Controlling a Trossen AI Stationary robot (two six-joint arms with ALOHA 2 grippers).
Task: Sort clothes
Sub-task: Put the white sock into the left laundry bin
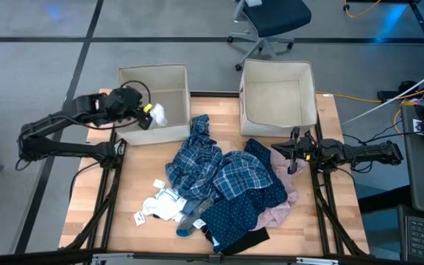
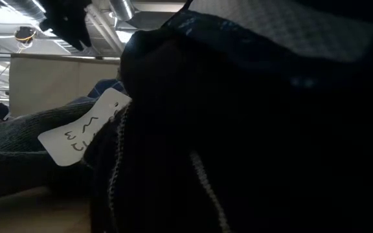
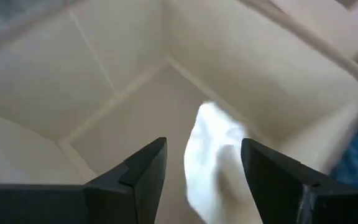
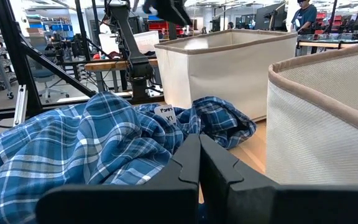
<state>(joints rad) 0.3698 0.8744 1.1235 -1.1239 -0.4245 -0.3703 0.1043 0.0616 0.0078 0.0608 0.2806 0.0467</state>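
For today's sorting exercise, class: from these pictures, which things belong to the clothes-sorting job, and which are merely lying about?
Part of the job:
- white sock, between the open left hand over the left box
- plaid pants
- navy dotted fabric
- pink garment
- small socks
- right box
- right hand, shut, waiting

Just lying about:
- office chair
- yellow cable

White paper tag (image 2: 83, 133) on grey garment (image 2: 18, 139): handwritten marks, illegible. Tag (image 4: 166, 114) on plaid pants (image 4: 92, 143): "XL" readable, upper line unclear.
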